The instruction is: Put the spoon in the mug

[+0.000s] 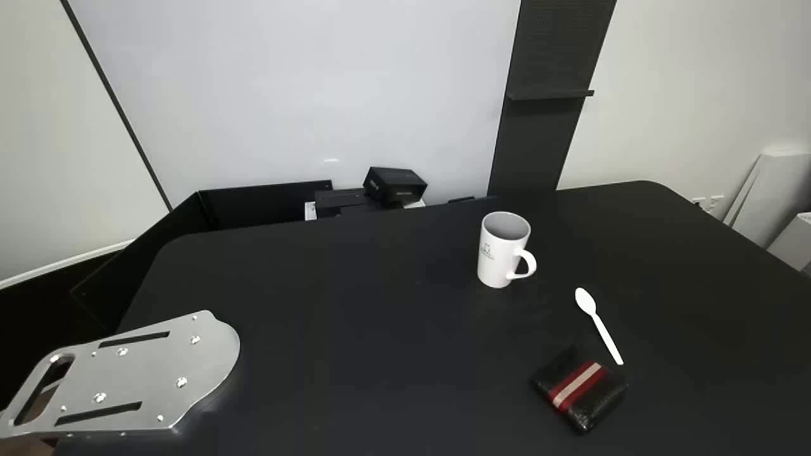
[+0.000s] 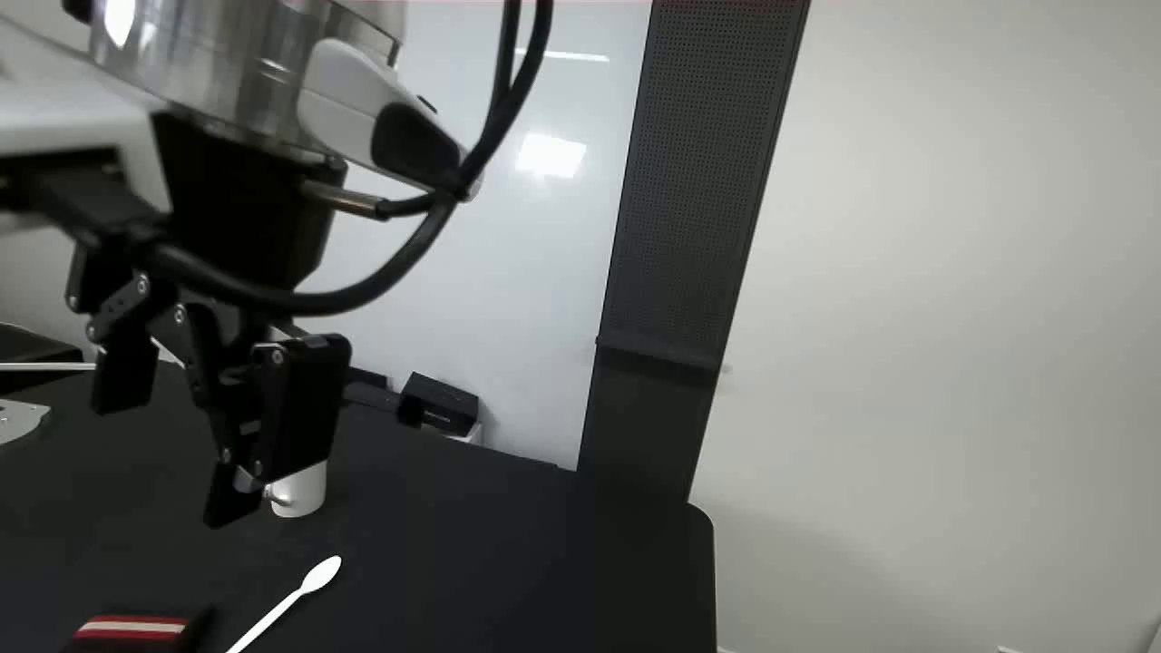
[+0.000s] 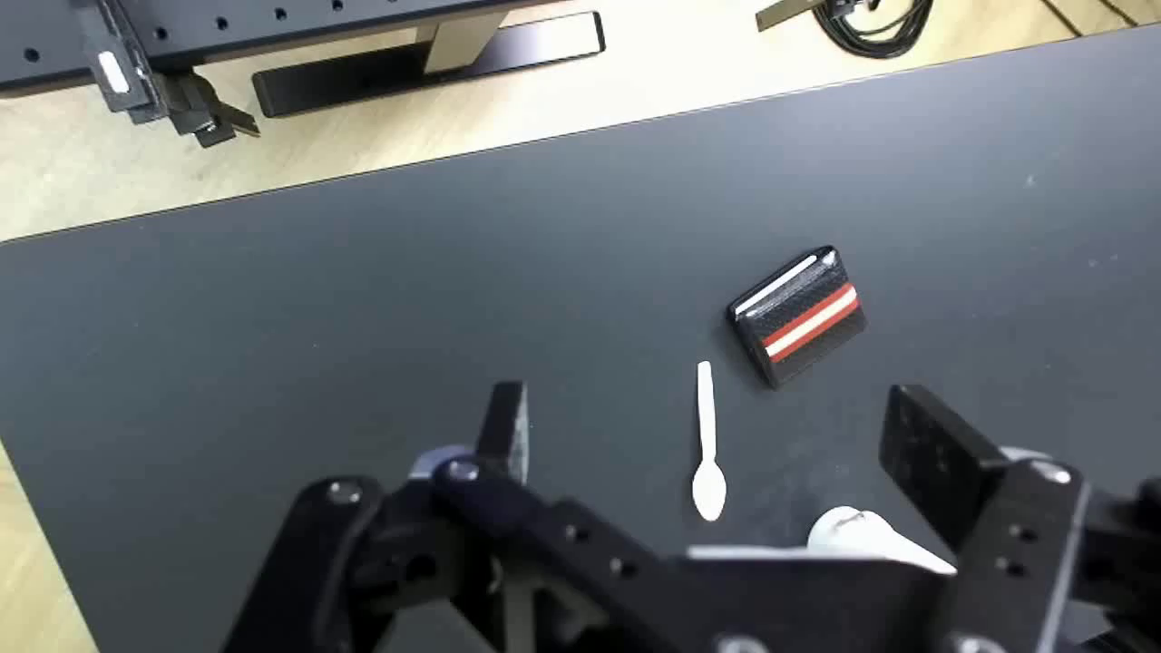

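Note:
The white spoon (image 1: 605, 334) lies flat on the black table in both exterior views (image 2: 319, 574). It also shows in the wrist view (image 3: 709, 490), seen between the fingers but well below them. The white mug (image 1: 493, 266) stands upright with its handle toward the spoon's side; its inside looks grey. In an exterior view the mug (image 2: 303, 490) is mostly hidden behind a finger. In the wrist view only part of the mug (image 3: 848, 533) shows beyond the gripper's body. My gripper (image 3: 717, 440) is open and empty. It hangs above the table in an exterior view (image 2: 213, 390).
A dark block with a red and white stripe (image 1: 576, 387) lies close beside the spoon's handle end. A grey metal plate (image 1: 146, 373) is at the left. Black boxes (image 1: 396, 185) sit behind the table's far edge. The table's near edge shows in the wrist view.

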